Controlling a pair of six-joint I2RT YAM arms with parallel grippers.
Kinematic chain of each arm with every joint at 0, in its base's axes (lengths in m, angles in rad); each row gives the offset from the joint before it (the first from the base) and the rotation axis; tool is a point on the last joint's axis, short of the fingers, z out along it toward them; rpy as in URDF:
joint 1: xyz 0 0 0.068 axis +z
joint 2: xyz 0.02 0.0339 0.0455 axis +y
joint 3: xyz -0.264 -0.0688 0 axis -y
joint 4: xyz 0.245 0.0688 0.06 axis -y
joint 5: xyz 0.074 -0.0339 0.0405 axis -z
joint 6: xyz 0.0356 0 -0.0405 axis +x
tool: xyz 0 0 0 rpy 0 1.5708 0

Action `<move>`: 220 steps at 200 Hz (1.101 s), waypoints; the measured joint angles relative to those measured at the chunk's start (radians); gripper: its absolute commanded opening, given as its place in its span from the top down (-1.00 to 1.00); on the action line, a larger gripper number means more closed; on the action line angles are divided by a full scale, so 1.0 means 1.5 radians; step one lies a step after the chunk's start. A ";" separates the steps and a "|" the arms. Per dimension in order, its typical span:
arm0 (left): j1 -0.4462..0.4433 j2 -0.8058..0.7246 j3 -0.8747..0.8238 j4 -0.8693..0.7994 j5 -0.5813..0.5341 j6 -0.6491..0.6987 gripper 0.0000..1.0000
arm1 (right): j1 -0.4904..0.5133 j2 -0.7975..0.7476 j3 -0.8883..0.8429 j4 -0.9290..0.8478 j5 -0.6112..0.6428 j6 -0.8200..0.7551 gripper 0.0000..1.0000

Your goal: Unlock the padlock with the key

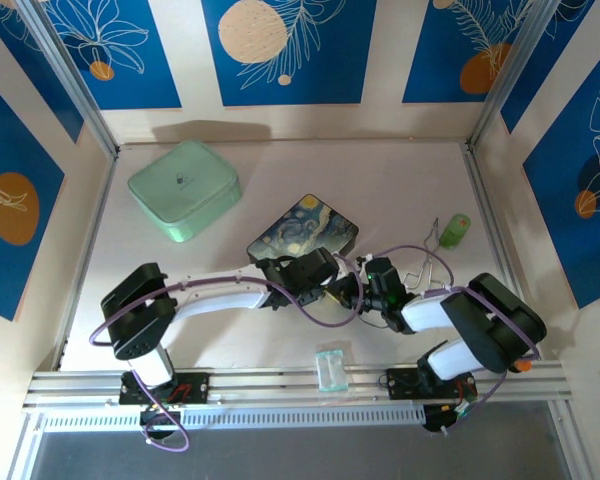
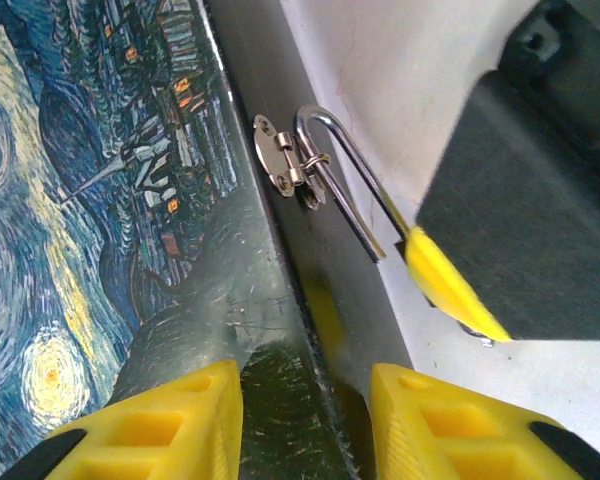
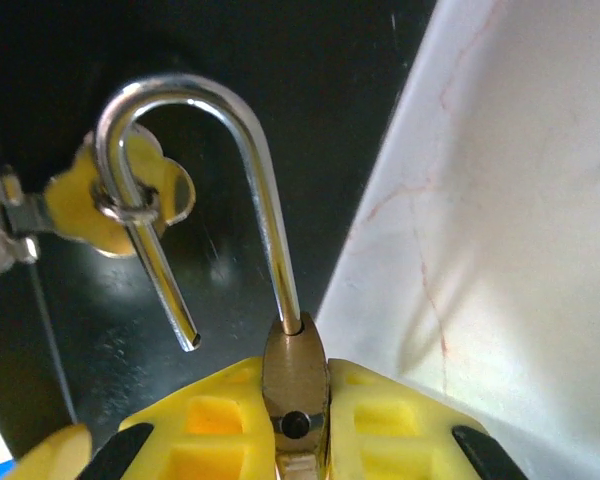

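Note:
The padlock's brass body (image 3: 298,375) is pinched between my right gripper's (image 3: 300,425) yellow fingers. Its silver shackle (image 3: 250,150) stands out of the body, with one leg's free end (image 3: 188,338) hanging loose. The shackle is hooked through the small hasp ring (image 3: 130,205) on the starry-night tin (image 2: 100,200). In the left wrist view the same shackle (image 2: 345,170) runs from the hasp to a yellow right fingertip (image 2: 450,285). My left gripper (image 2: 305,420) straddles the tin's edge, one finger over the lid and one on the side wall. The key is out of view.
A mint-green box (image 1: 185,188) sits at the back left. A bent silver wire (image 1: 422,262) and a small green object (image 1: 456,229) lie at the right. A clear plastic packet (image 1: 332,368) rests near the front rail. Both arms meet at the tin (image 1: 305,228).

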 measured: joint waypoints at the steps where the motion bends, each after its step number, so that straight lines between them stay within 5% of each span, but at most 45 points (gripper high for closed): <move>1: 0.000 0.000 0.000 0.000 0.000 0.000 0.28 | -0.001 0.001 0.000 0.003 -0.001 0.002 0.92; 71: -0.005 0.000 0.000 0.000 -0.002 0.011 0.31 | -0.035 0.012 0.004 0.043 0.013 0.063 0.92; 220: -0.013 -0.001 -0.010 0.020 -0.013 0.012 0.35 | -0.098 0.053 0.021 0.057 -0.111 0.116 0.93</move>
